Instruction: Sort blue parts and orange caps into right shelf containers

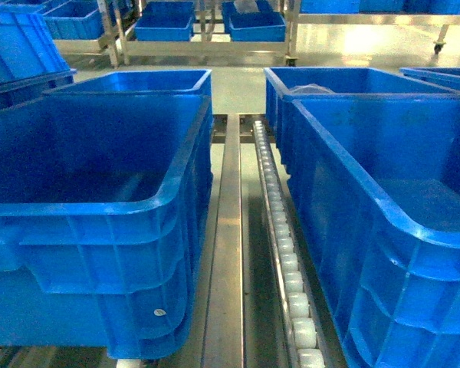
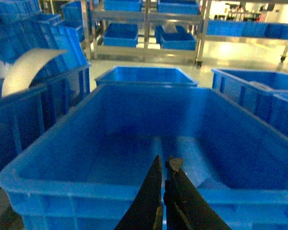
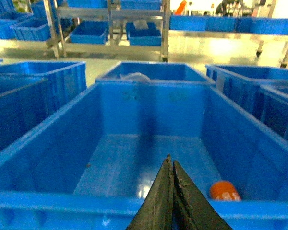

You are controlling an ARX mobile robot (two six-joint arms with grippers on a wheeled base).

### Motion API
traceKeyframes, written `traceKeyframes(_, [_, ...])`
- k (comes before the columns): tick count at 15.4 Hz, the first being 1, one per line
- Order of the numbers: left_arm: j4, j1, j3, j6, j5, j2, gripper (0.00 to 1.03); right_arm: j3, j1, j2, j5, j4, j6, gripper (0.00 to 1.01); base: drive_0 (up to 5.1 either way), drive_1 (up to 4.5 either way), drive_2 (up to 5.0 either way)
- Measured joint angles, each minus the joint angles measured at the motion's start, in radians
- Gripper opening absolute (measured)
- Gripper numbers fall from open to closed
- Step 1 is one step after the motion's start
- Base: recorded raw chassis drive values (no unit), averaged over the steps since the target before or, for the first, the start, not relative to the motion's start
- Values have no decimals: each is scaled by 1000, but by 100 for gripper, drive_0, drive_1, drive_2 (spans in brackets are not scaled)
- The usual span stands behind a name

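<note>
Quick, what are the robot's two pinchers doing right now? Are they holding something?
Left gripper: shut, holding nothing, above the near rim of a blue bin.
Right gripper: shut, holding nothing, above a bin with an orange cap inside.

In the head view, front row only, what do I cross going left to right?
Left blue bin → flat steel rail → track of white rollers → right blue bin. Neither tool shows in this view.
</note>
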Motion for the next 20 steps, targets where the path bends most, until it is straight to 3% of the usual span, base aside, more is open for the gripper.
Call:
traceKeyframes(10, [-153, 0, -13, 0, 0, -168, 2, -1, 0, -152, 0, -145, 0, 1, 0, 0, 0])
traceKeyframes(13, [-410, 0, -13, 0, 0, -430, 2, -1, 0, -381, 0, -371, 0, 1, 0, 0, 0])
traceKeyframes(20, [-481, 0, -13, 1, 0, -500, 2, -1, 0, -441, 0, -429, 0, 1, 0, 0, 0])
